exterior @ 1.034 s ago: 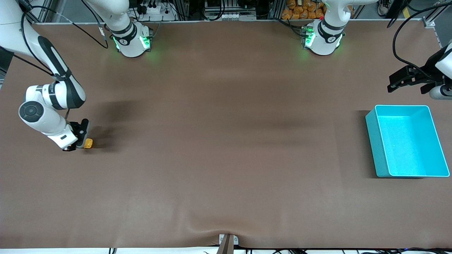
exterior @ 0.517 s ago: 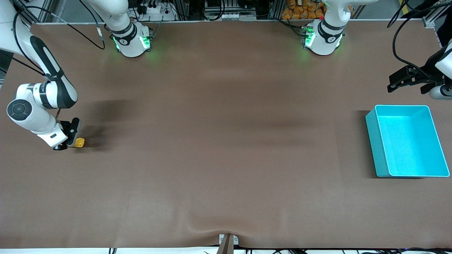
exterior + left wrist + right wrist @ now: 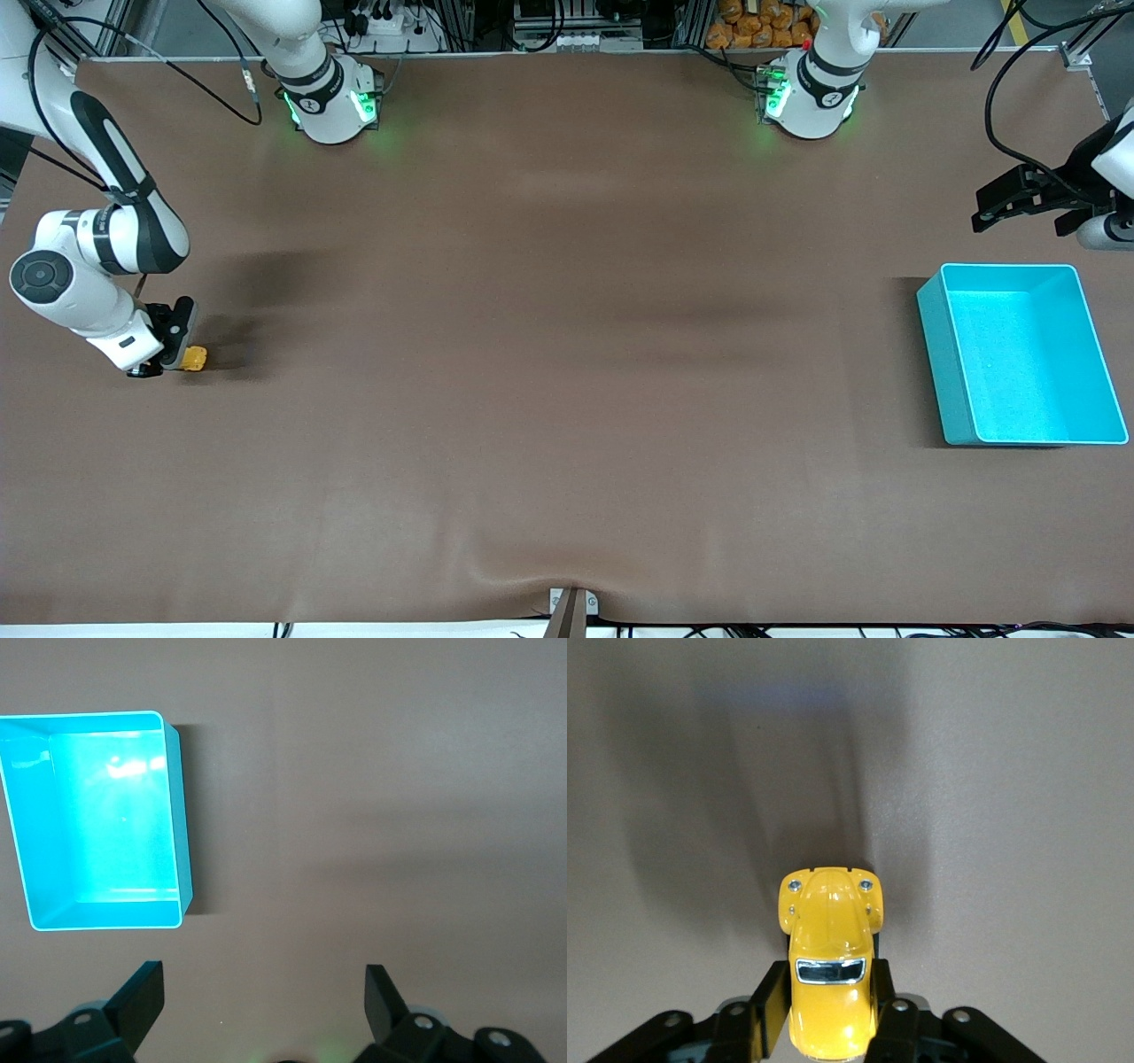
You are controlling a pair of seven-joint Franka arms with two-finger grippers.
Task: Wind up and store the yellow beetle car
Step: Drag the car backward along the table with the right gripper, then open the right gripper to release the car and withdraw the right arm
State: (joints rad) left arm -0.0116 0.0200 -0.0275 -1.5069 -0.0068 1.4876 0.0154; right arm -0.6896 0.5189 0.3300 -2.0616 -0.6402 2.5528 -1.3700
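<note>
right gripper [image 3: 828,1010] grips the yellow beetle car [image 3: 829,966] (left gripper [image 3: 264,992] waits open).

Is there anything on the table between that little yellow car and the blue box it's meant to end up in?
Nothing visible. The yellow beetle car sits between the right gripper's fingers at the right arm's end of the table; the turquoise bin is at the left arm's end, with only bare brown tabletop between. The left gripper waits, open, above the table beside the bin.
</note>
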